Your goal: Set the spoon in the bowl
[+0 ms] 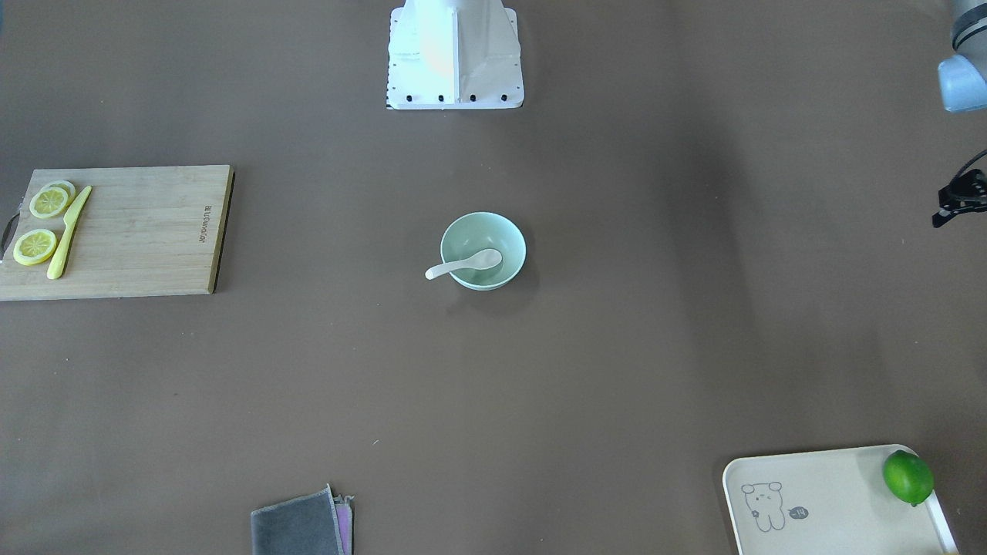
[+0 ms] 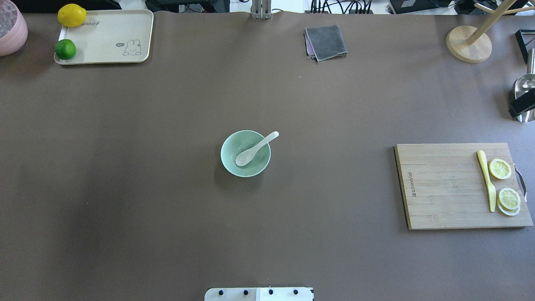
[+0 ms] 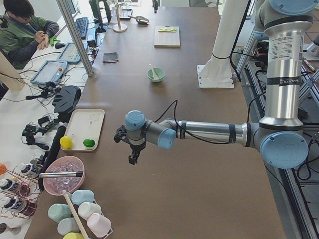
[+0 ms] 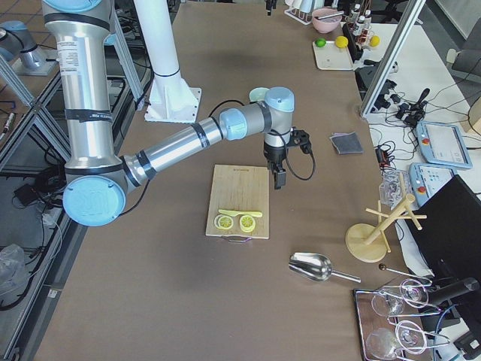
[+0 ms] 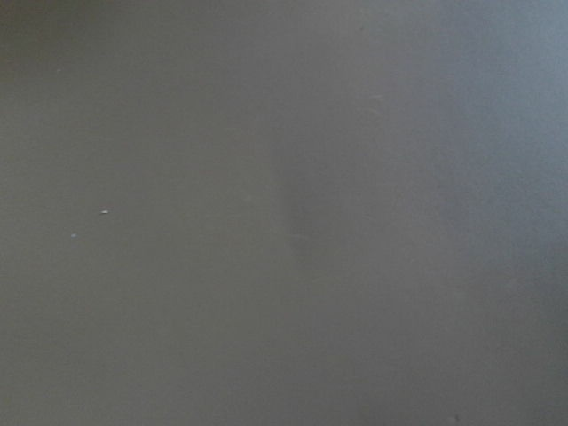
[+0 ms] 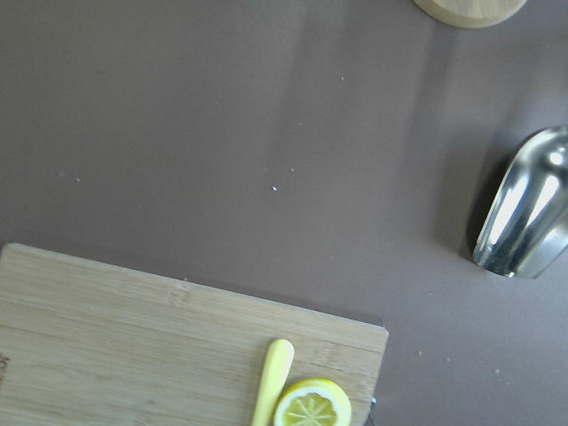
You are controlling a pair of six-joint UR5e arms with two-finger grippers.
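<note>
The white spoon (image 1: 470,264) lies in the pale mint-green bowl (image 1: 483,217) at the table's middle. Its scoop rests inside and its handle leans over the rim (image 2: 255,149). The bowl (image 2: 232,144) stands upright, and it also shows far off in the exterior left view (image 3: 155,75). My left gripper (image 3: 131,159) hangs above bare table far from the bowl, and only its edge shows in the front-facing view (image 1: 960,199). My right gripper (image 4: 279,180) hovers past the cutting board, away from the bowl. I cannot tell whether either gripper is open or shut. Neither holds anything I can see.
A wooden cutting board (image 2: 443,188) holds a yellow knife (image 2: 487,179) and lemon slices (image 2: 500,169). A cream tray (image 2: 104,37) carries a lime and a lemon. A grey cloth (image 2: 326,42), a metal scoop (image 6: 528,209) and a wooden stand (image 2: 468,44) lie at the table's edges.
</note>
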